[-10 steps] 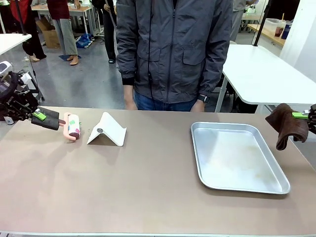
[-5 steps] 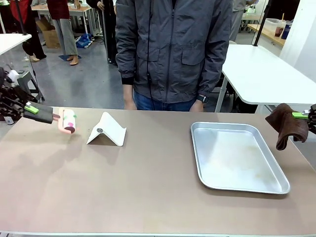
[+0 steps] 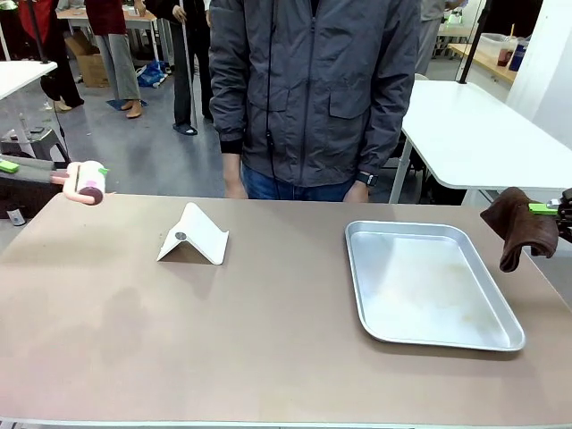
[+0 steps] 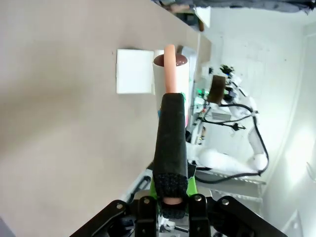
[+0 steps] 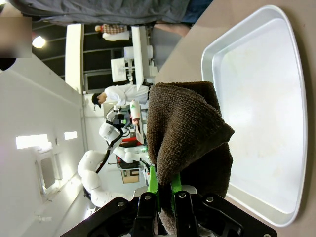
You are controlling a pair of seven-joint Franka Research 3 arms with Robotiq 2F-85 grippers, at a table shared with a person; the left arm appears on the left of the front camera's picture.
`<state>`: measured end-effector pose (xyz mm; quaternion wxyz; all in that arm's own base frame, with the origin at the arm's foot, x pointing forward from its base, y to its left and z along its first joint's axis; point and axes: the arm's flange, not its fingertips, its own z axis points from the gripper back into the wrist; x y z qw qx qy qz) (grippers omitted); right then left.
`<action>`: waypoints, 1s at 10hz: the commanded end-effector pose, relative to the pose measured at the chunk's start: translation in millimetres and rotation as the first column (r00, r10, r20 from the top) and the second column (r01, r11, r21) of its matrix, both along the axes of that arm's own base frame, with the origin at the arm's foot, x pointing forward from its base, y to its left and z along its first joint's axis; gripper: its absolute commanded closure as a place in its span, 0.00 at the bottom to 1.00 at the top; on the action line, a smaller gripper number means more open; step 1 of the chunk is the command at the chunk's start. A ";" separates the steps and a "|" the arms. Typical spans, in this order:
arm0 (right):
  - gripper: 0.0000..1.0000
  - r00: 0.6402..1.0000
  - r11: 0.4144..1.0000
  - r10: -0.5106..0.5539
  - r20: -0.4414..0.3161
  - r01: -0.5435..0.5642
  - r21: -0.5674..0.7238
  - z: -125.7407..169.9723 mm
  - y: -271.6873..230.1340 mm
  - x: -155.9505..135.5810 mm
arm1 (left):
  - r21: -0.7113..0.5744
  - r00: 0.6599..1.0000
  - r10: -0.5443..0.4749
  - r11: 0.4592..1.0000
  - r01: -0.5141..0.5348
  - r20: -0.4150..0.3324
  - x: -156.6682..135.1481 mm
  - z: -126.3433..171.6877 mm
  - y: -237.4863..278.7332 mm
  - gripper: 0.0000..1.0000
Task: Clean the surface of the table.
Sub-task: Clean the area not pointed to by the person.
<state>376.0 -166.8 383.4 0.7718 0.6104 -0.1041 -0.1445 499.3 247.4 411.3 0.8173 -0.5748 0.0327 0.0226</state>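
Observation:
The taupe-brown table (image 3: 268,340) spans the front view. At its far left edge my left gripper (image 3: 11,166) is shut on the black grip of a lint roller (image 3: 89,179), which has a pink stem and hangs in the air above the table's corner. The left wrist view shows that roller (image 4: 170,74) pointing away from my left gripper (image 4: 170,207), over the table (image 4: 59,98). Off the right edge, my right gripper (image 3: 550,209) is shut on a brown cloth (image 3: 523,228) that hangs down. In the right wrist view the cloth (image 5: 190,133) bunches over my right gripper (image 5: 165,197).
A shallow silver tray (image 3: 429,281) lies on the right half of the table. A white folded stand (image 3: 194,235) sits at the back left. A person in a grey jacket (image 3: 313,89) stands at the far edge, hands down. A white table (image 3: 483,134) stands behind on the right.
My left gripper has lifted the lint roller from beside the white stand and carried it up and left, past the table's left edge. The right gripper and cloth have stayed still.

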 end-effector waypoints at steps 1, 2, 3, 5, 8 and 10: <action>0.89 1.000 1.000 -0.005 0.009 0.005 -0.008 3.0 0.3 1.8 | -0.072 1.000 -0.021 0.997 0.020 -0.022 -11.3 9.5 22.0 0.91; 0.89 1.000 1.000 -0.005 0.009 0.005 -0.008 3.0 0.3 1.8 | -0.116 0.999 -0.049 0.992 0.046 -0.019 -27.7 11.9 32.9 0.91; 0.89 1.000 1.000 -0.005 0.009 0.005 -0.008 3.0 0.3 1.8 | -0.148 0.998 -0.065 0.987 0.064 -0.004 -44.4 13.0 43.0 0.91; 0.89 1.000 1.000 -0.005 0.009 0.005 -0.008 3.0 0.3 1.8 | -0.195 0.999 -0.041 0.980 0.045 0.026 -74.7 12.7 57.1 0.91; 0.89 1.000 1.000 -0.005 0.009 0.005 -0.008 3.0 0.3 1.8 | -0.160 1.000 -0.024 0.987 0.023 -0.004 -62.8 6.4 50.7 0.91; 0.89 1.000 1.000 -0.005 0.009 0.005 -0.008 3.0 0.3 1.8 | -0.160 1.000 -0.024 0.987 0.023 -0.004 -62.8 6.4 50.7 0.91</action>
